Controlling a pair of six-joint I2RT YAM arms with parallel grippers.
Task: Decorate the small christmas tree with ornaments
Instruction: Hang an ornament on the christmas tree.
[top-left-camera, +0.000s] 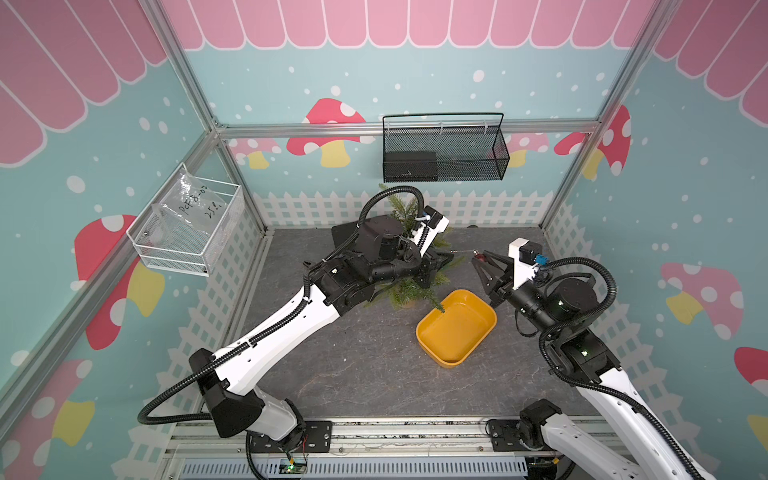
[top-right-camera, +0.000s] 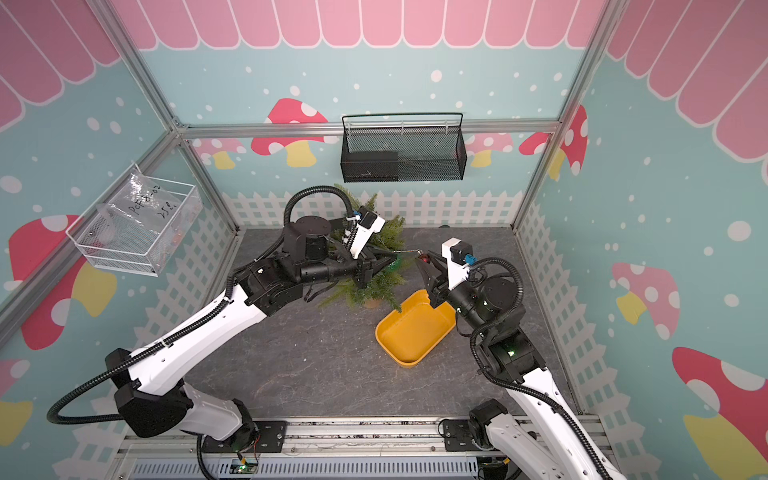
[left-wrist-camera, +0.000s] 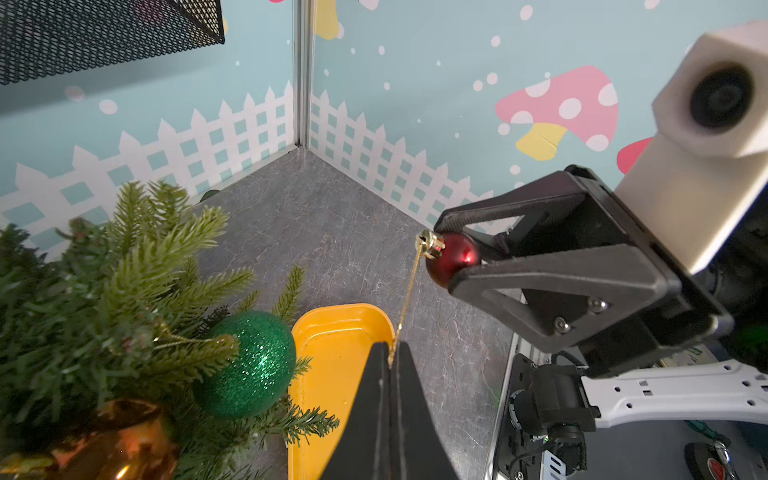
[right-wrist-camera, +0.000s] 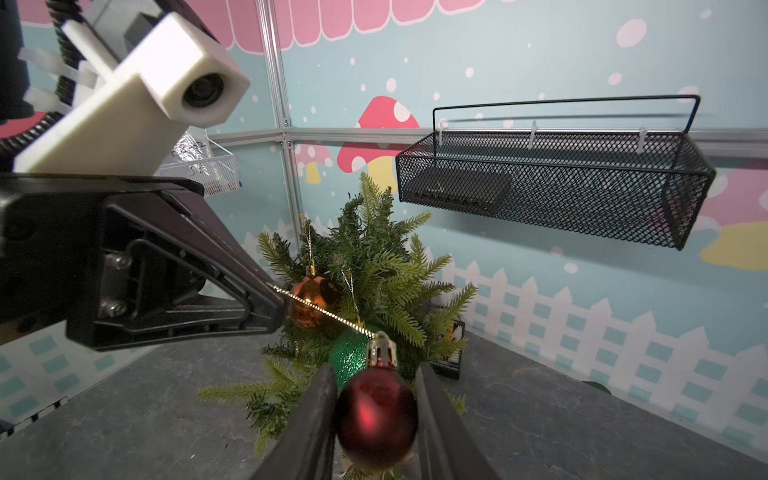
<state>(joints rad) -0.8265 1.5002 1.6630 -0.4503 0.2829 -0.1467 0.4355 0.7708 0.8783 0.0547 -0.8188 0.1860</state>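
Note:
The small christmas tree (top-left-camera: 411, 291) (right-wrist-camera: 374, 257) stands at the back of the grey table, partly hidden by my left arm in both top views. Two ornaments hang on it: a glittery green ball (left-wrist-camera: 249, 365) and a copper-orange ball (right-wrist-camera: 313, 299). My right gripper (right-wrist-camera: 375, 370) (top-left-camera: 478, 258) is shut on the small dark red ball (right-wrist-camera: 376, 415) (left-wrist-camera: 451, 259), just right of the tree. A gold string (left-wrist-camera: 409, 291) runs taut from the ball's cap to my left gripper (left-wrist-camera: 390, 353) (top-right-camera: 397, 257), which is shut on the string.
An empty yellow tray (top-left-camera: 457, 328) lies in front of the tree, below both grippers. A black mesh basket (top-left-camera: 444, 153) hangs on the back wall above the tree. On the left wall hangs a white wire basket (top-left-camera: 187, 232). A small dark object (right-wrist-camera: 449, 353) sits behind the tree.

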